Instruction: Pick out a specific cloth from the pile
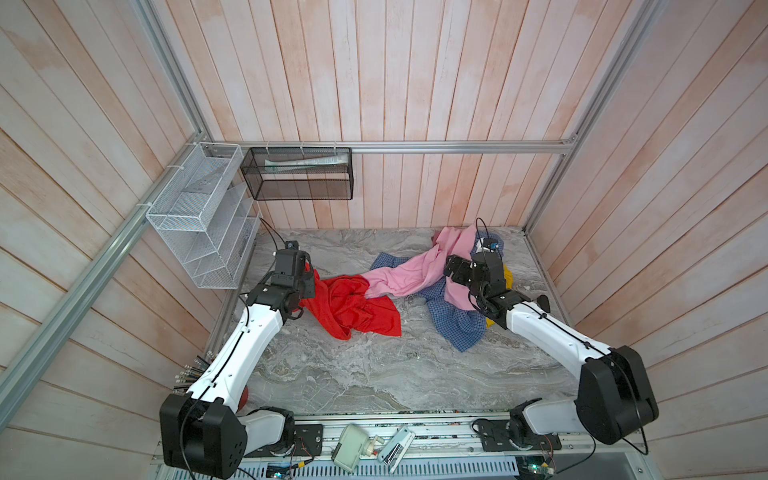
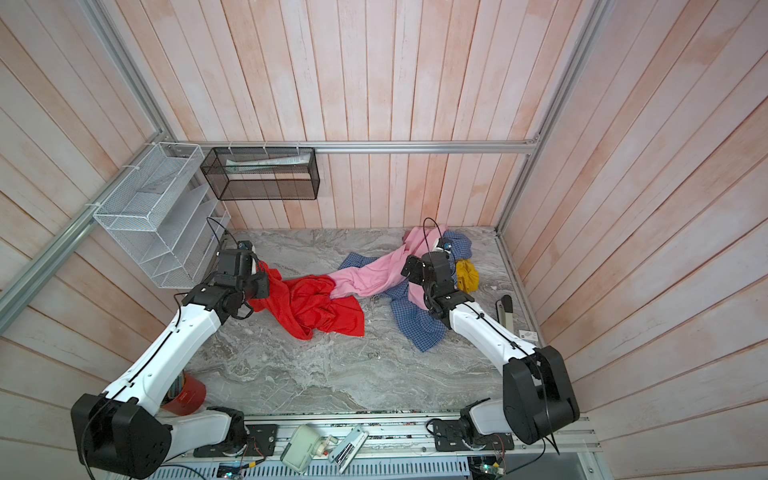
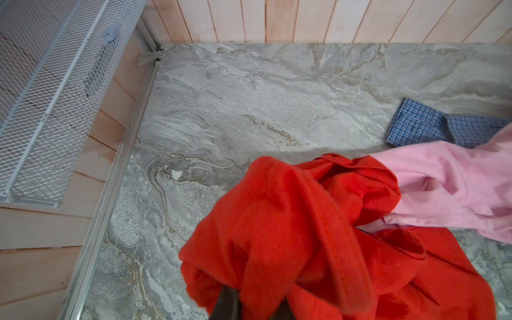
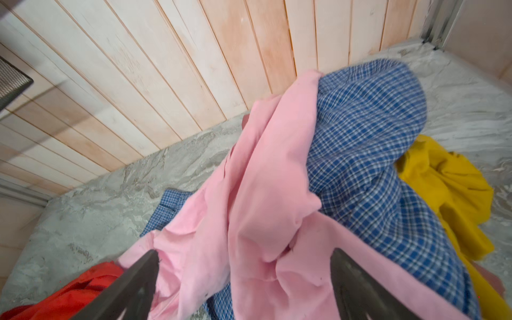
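Black wire-mesh wall basket (image 1: 299,193) holding a pale flat packet (image 1: 307,161). Bright red thin cloth (image 1: 353,305) on marble table (image 1: 374,374), touching garment pile (image 1: 415,270), one end clamped in left gripper (image 3: 253,304), long axis running rightward toward pile. Above pile, right gripper (image 4: 245,253) spread wide

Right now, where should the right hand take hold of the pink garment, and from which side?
Probably the raised fold of the pink garment inside the open right hand, from above: it bunches there over the blue checked shirt, apart from the red cloth.

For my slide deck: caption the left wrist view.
Left claw shut on the red cloth, pink garment tucked into its folds, marble table beneath.
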`<control>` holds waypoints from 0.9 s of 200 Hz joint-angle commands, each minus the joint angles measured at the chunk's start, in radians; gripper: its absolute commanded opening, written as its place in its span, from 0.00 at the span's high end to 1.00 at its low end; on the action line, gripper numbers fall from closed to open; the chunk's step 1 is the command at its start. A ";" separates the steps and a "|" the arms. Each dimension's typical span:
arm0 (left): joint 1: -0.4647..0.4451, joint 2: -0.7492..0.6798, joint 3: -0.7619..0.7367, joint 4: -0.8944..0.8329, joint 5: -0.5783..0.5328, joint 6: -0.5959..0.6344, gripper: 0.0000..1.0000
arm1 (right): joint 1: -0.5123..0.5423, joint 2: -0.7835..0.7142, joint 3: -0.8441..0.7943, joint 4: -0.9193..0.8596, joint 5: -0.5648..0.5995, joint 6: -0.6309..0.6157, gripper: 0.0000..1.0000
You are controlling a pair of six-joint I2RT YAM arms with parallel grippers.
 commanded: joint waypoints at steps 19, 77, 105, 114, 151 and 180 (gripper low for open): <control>0.001 -0.076 0.048 0.140 0.327 0.043 0.90 | 0.118 0.052 0.112 0.070 -0.230 -0.261 0.04; 0.037 -0.082 0.193 0.118 0.364 -0.002 0.89 | 0.318 0.265 0.286 -0.051 -0.505 -0.441 0.06; 0.048 -0.088 0.300 0.064 0.332 0.091 0.86 | 0.336 0.298 0.303 -0.149 -0.379 -0.434 0.09; 0.043 -0.099 0.301 0.070 0.401 0.131 0.85 | 0.334 0.280 0.274 -0.149 -0.301 -0.401 0.09; -0.095 -0.119 0.133 0.143 0.594 0.226 0.82 | 0.289 0.162 0.133 -0.057 -0.180 -0.316 0.07; -0.221 -0.064 0.020 0.149 0.617 0.246 0.82 | 0.276 0.120 0.113 -0.120 -0.189 -0.324 0.08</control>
